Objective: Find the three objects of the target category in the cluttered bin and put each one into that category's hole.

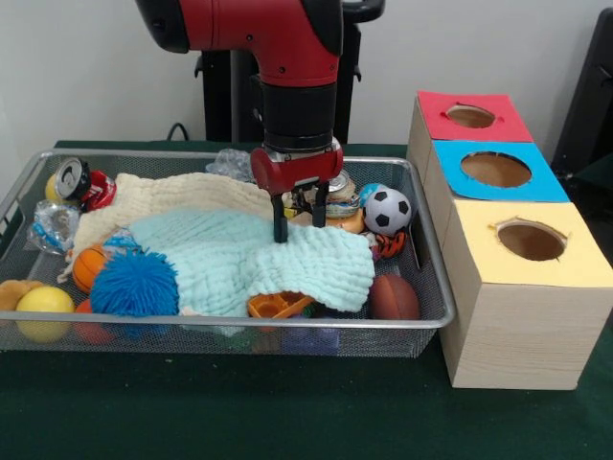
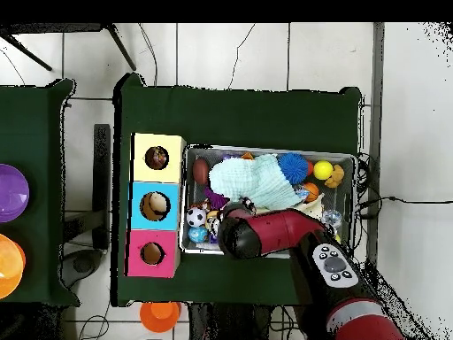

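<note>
The wire-mesh bin (image 1: pixel 239 324) stands at the left, full of clutter; it also shows in the overhead view (image 2: pixel 265 149). My gripper (image 1: pixel 299 217) hangs over the bin's middle right, open. Its fingertips (image 1: pixel 280 230) are at the top of a pale blue cloth (image 1: pixel 249 261), with nothing held. No knotted cloth or rope toy shows plainly; the pale blue cloth and a cream cloth (image 1: pixel 182 196) cover much of the bin. In the overhead view the arm (image 2: pixel 265 235) hides the gripper.
Three wooden boxes with holes stand right of the bin: red top (image 1: pixel 469 115), blue top (image 1: pixel 495 170), yellow top (image 1: pixel 532 240). In the bin: soccer ball (image 1: pixel 388 211), brown football (image 1: pixel 394 297), blue spiky ball (image 1: pixel 134 285), yellow ball (image 1: pixel 43 307), basketball (image 1: pixel 88 266), can (image 1: pixel 81 182).
</note>
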